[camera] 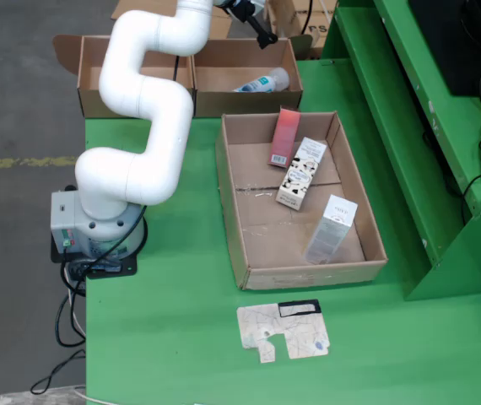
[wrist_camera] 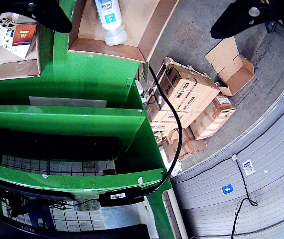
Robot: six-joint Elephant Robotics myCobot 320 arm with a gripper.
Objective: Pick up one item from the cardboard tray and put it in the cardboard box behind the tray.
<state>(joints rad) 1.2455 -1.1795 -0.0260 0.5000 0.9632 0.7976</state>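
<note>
The green counter (camera: 181, 337) fills most of the fixed view, with a raised green shelf structure (camera: 409, 126) along its right side. The white arm (camera: 143, 110) rises from its grey base (camera: 80, 224) at the counter's left edge and reaches up and back toward the top of the view. In the middle of the counter sits the open cardboard tray (camera: 249, 245), and behind it, at the far edge, stands the cardboard box (camera: 245, 78), beside a second open box (camera: 97, 76) to its left. In the tray lie three cartons: a pink one (camera: 284, 137) leaning at the back wall, a black-and-white patterned one (camera: 299, 173) just in front of it, and a pale one (camera: 331, 228) near the right wall. A white bottle (camera: 262, 83) with a blue label lies on its side in the cardboard box; the riding view shows it there too, cap toward the camera. In front of the tray a flattened scrap of printed card (camera: 283, 331) lies on the counter. The tool (camera: 253, 21) hangs above the cardboard box; in the riding view its two black fingers (wrist_camera: 246, 17) stand far apart at the upper corners, spread wide with nothing between them.
</note>
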